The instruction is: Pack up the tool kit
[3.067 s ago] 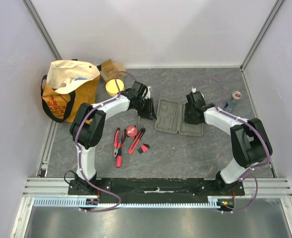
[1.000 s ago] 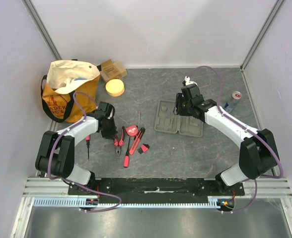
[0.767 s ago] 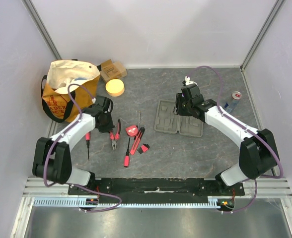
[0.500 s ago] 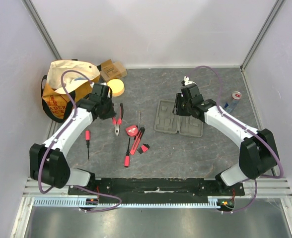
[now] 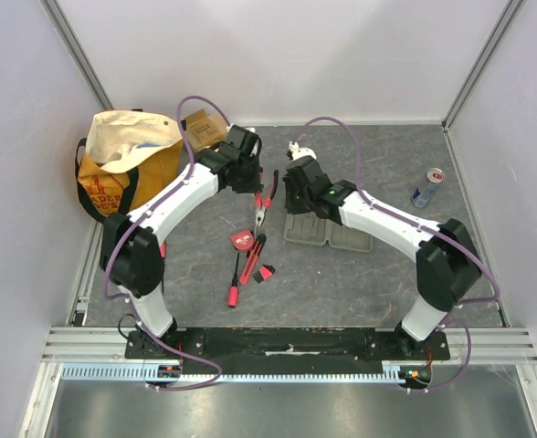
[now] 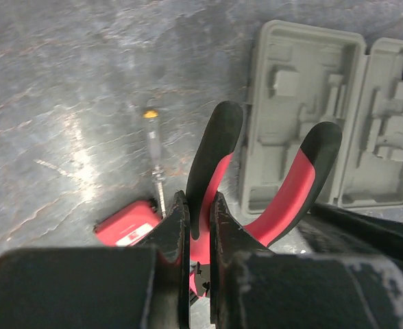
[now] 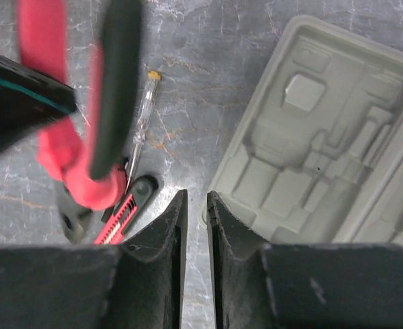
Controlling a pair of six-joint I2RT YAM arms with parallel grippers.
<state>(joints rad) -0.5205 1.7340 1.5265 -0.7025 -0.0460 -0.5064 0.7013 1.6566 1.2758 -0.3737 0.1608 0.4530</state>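
The grey-green tool kit case (image 5: 342, 235) lies open at mid-table, a red-and-black tool in its right half. My left gripper (image 5: 255, 182) is shut on one handle of the red-and-black pliers (image 6: 284, 199), holding them in the air just left of the case (image 6: 304, 103). My right gripper (image 7: 194, 205) hovers over the case's left corner; its jaws stand a narrow gap apart with nothing between them. A red tape measure (image 5: 242, 240), a utility knife (image 5: 253, 258), a red screwdriver (image 5: 235, 285) and a thin tester screwdriver (image 6: 153, 147) lie on the table to the left of the case.
An orange-and-cream tote bag (image 5: 127, 169) stands at the far left, with a cardboard box (image 5: 205, 128) behind it. A drink can (image 5: 426, 185) stands at the right. A small red-and-black piece (image 5: 265, 272) lies by the knife. Grey walls close the back and sides.
My left arm lifted the pliers from the left of the table and swung them up and right to the case. The right gripper moved left to the case's corner and its jaws narrowed.
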